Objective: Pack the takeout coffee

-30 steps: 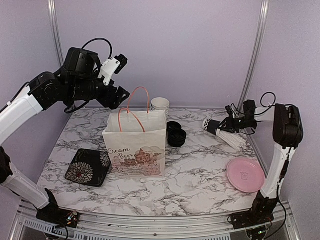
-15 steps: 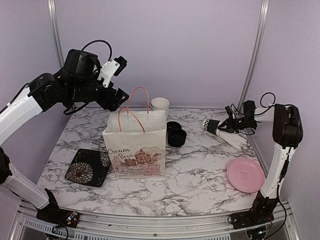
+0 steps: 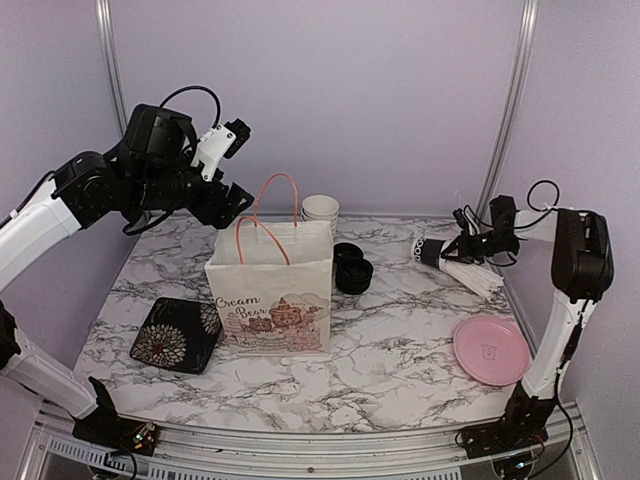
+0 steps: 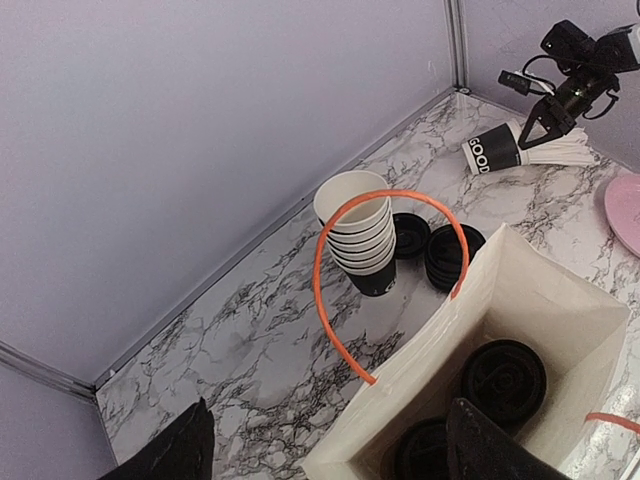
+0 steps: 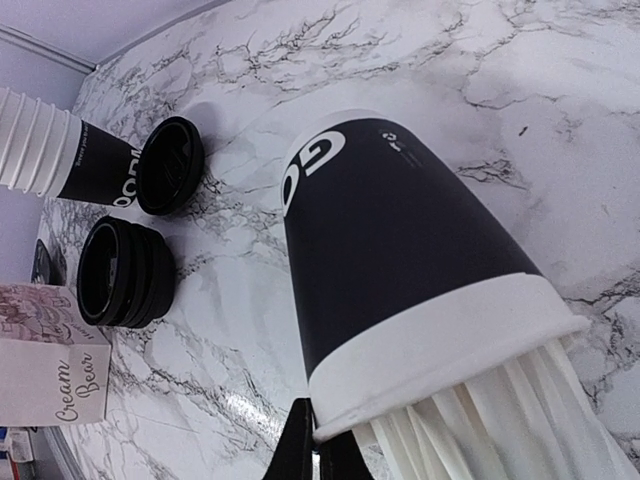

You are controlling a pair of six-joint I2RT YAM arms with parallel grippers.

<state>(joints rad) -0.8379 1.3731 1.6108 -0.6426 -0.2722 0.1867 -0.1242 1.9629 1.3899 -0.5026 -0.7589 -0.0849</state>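
**A:** Where's the takeout coffee (image 4: 503, 380)?

**B:** Lidded, inside the "Cream Bear" bag (image 3: 270, 290), centre. The left gripper (image 3: 235, 195) gapes wide above it. The right gripper (image 3: 458, 250) is at the far-right "GOOD" straw cup (image 3: 428, 250), jaws closed on it.

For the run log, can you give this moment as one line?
left gripper: jaws open over bag | takeout coffees: two lids visible in bag | right gripper: at straw cup, jaws closed on it

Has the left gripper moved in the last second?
Yes. The left gripper has dipped slightly over the paper bag, which stayed put.
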